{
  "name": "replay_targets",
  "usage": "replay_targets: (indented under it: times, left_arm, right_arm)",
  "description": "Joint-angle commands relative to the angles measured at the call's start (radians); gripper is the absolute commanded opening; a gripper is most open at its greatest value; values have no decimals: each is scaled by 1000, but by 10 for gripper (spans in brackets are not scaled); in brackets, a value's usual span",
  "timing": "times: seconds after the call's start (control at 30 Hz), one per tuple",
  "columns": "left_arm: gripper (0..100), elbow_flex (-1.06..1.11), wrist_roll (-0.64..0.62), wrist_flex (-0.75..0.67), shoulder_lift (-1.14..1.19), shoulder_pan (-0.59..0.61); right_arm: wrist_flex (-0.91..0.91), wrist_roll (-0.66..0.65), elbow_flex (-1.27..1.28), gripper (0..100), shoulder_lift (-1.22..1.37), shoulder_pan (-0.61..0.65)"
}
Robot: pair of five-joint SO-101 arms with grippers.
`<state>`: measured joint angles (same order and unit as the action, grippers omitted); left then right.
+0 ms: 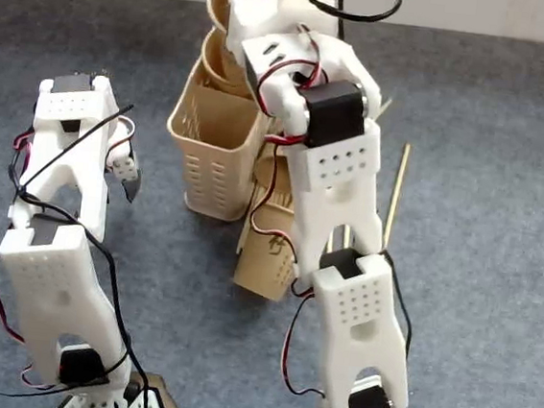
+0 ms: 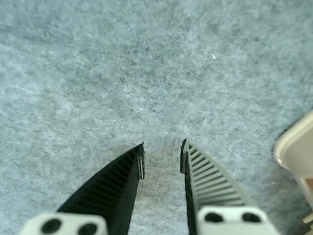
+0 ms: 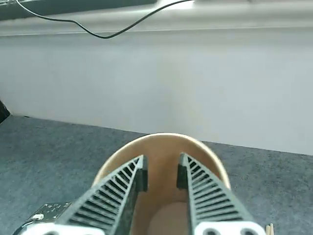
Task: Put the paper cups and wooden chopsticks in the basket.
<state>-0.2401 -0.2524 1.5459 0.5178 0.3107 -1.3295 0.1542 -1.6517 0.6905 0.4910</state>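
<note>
Cups here are light and thin-walled, so I judge that a hard squeeze will crush them and a grip on the smooth side may slip. The rim, pinched with one finger inside and one outside, looks the safest hold. Mid-table point(image 1: 486, 186) stands the basket point(image 1: 214, 155), and at its 12 o'clock edge two cups rise one above the other, the lower cup point(image 1: 218, 64) beneath the top cup point(image 1: 223, 6). The right tool point(image 3: 161, 159) hangs at the top cup's mouth with its jaws set narrow. The cup's inside shows through the gap, so the tool appears not to be clamped on the wall. A fallen cup point(image 1: 266, 261) lies on its side at the basket's 5 o'clock, under the right arm. A chopstick point(image 1: 397, 192) lies on the table at 3 o'clock, well apart from the basket. It should be stiff, thin and apt to roll, so a pinch across its middle would likely keep it level. The left tool point(image 2: 162, 147) hangs over bare table at the basket's 9 o'clock, jaws narrow, holding nothing.
</note>
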Motion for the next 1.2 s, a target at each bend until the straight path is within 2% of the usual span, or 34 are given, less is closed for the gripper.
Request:
replay_targets:
  times: [0.0, 0.23, 0.7, 0.87, 1.17]
  left_arm:
    - [140, -5, -8, -8, -47, 12]
    - [140, -5, -6, -8, -47, 13]
    - [140, -5, -6, -12, -47, 12]
    - [140, -4, -6, -20, -47, 12]
    - [140, -4, -5, -15, -47, 13]
  right_arm:
    - [4, -14, -19, 124, -56, 5]
    - [67, -11, 114, 124, -68, -24]
    - [70, -14, -124, 124, -88, -27]
    - [64, -14, -71, 124, -113, -65]
    - [-82, -12, 134, 124, -19, -130]
